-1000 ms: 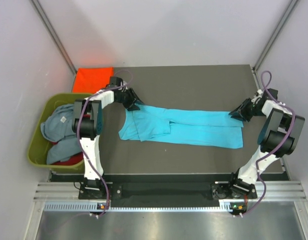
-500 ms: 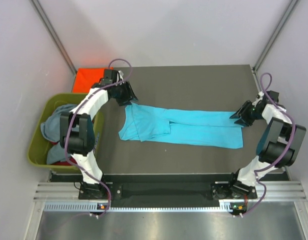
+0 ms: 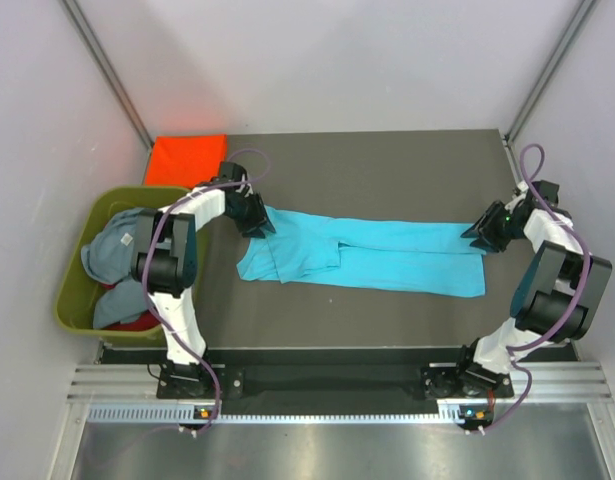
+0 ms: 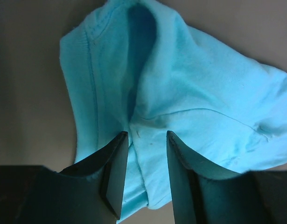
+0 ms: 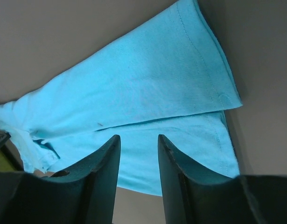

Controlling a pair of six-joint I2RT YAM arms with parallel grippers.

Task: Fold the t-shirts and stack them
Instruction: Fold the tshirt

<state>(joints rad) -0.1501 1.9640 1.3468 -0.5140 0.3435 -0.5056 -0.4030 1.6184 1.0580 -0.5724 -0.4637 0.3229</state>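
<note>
The bright turquoise t-shirt (image 3: 362, 252) lies folded lengthwise into a long strip across the dark table. My left gripper (image 3: 257, 217) is open right over its left end (image 4: 180, 93), with bunched cloth between the fingers (image 4: 115, 168). My right gripper (image 3: 480, 233) is open over the strip's right end (image 5: 148, 84), cloth below its fingers (image 5: 176, 177). A folded orange-red t-shirt (image 3: 187, 158) lies at the far left corner. A grey-blue t-shirt (image 3: 117, 250) and a red one (image 3: 147, 322) lie in the tub.
An olive-green plastic tub (image 3: 79, 270) stands off the table's left edge. White walls close in on both sides and the back. The dark table (image 3: 387, 170) ends at a metal rail near the arm bases.
My left gripper shifted slightly toward the near side at the shirt's left end. My right gripper shifted slightly at the right end. The shirt has not moved.
</note>
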